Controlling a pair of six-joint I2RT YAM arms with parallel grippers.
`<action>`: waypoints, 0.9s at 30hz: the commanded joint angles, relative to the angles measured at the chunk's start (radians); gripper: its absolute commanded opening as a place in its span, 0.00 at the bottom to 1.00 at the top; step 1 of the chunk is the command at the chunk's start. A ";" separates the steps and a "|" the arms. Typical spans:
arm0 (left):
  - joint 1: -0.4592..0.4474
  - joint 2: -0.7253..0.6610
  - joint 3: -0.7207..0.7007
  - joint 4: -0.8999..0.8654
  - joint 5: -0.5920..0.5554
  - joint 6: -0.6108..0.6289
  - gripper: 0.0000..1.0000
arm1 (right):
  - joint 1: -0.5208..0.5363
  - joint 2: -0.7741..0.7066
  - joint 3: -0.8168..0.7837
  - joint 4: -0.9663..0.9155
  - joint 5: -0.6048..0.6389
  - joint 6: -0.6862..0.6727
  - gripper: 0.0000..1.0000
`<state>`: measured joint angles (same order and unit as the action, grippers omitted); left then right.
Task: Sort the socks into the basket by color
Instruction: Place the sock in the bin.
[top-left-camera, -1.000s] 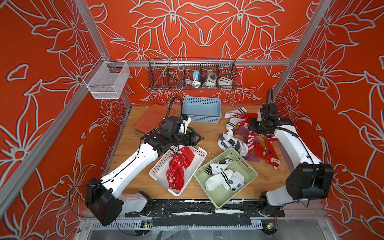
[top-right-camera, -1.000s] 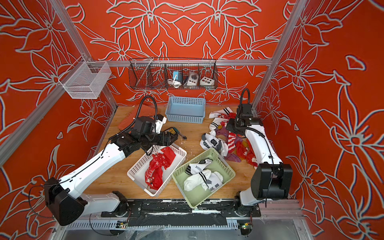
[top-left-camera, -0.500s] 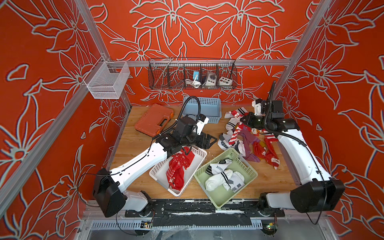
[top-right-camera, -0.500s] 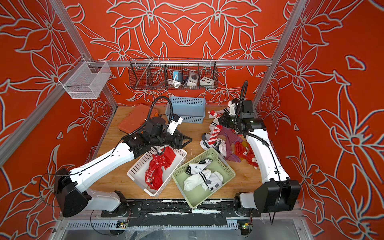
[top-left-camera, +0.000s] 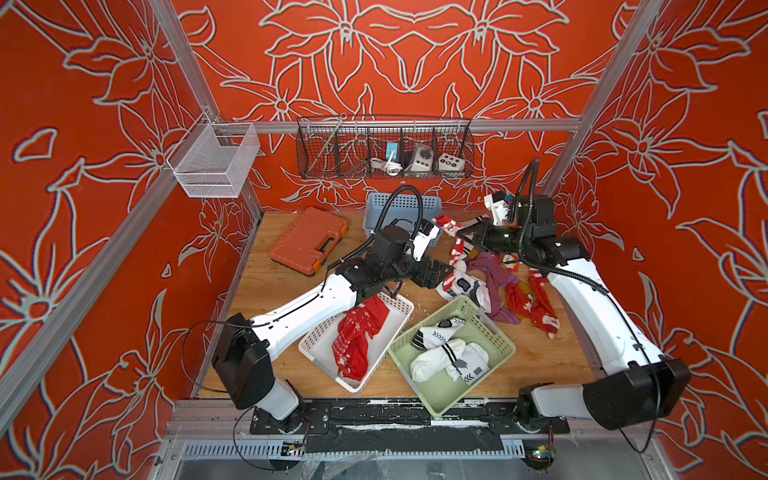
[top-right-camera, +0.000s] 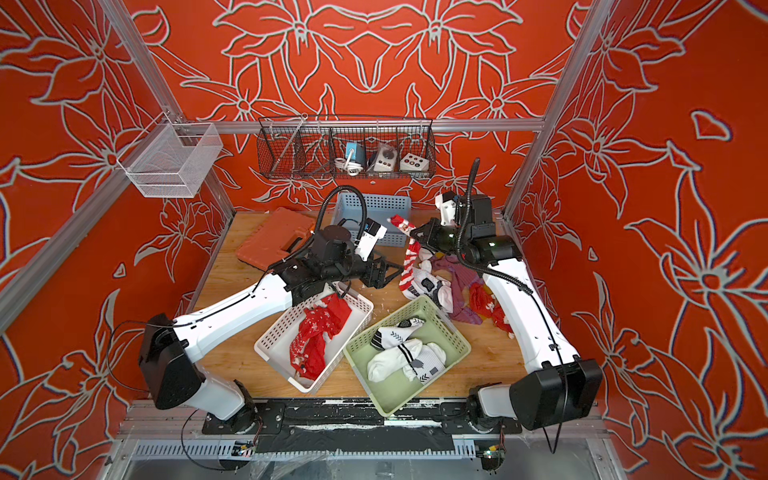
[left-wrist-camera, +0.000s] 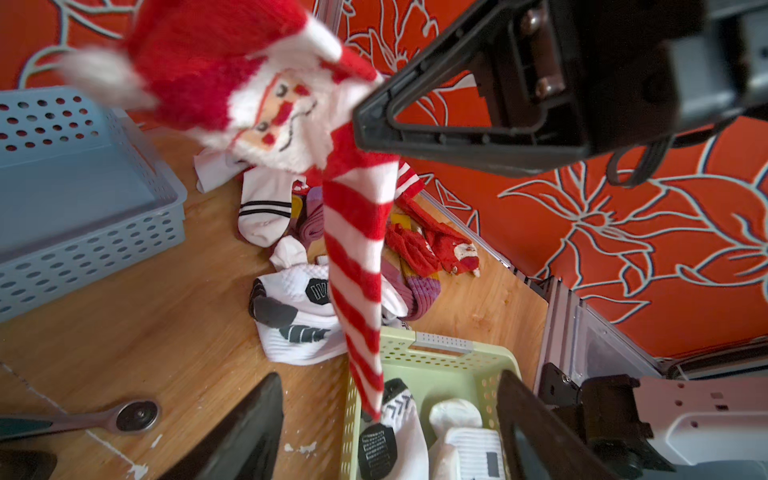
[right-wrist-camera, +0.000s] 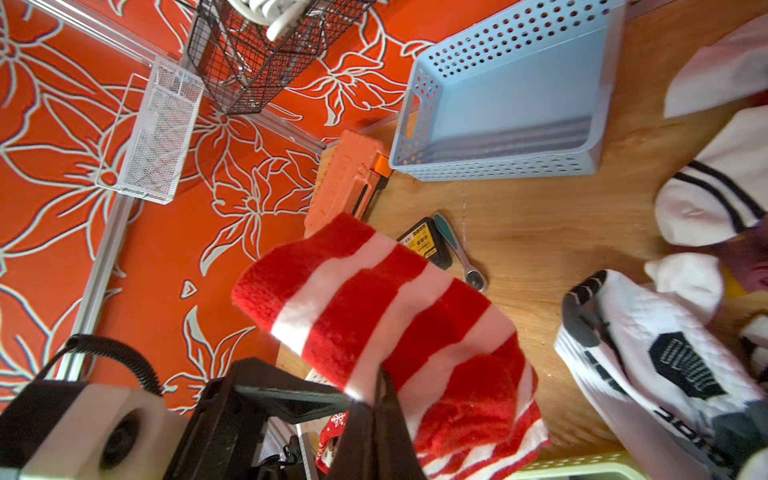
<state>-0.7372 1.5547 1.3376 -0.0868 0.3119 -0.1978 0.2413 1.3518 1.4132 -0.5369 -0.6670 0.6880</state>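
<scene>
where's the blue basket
In both top views the blue basket sits at the back of the table, under the wire rack, between the orange case and the sock pile.

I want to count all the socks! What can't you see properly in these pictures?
Purple socks: both top views, partly under other socks.
Santa sock's hat: left wrist view, blurred, close to lens.
White basket's far corner: both top views, behind left arm.
</scene>
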 joint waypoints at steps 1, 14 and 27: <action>-0.009 0.037 0.048 0.076 -0.004 0.029 0.79 | 0.015 -0.015 0.034 0.048 -0.042 0.046 0.00; -0.014 0.113 0.109 0.078 -0.104 0.041 0.00 | 0.039 -0.008 0.023 0.088 -0.091 0.084 0.00; 0.010 -0.046 0.056 -0.120 -0.149 0.045 0.00 | 0.035 0.064 0.128 0.008 -0.071 0.018 0.72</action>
<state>-0.7391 1.5776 1.3899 -0.1184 0.1909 -0.1711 0.2714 1.3972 1.4937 -0.5022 -0.7349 0.7261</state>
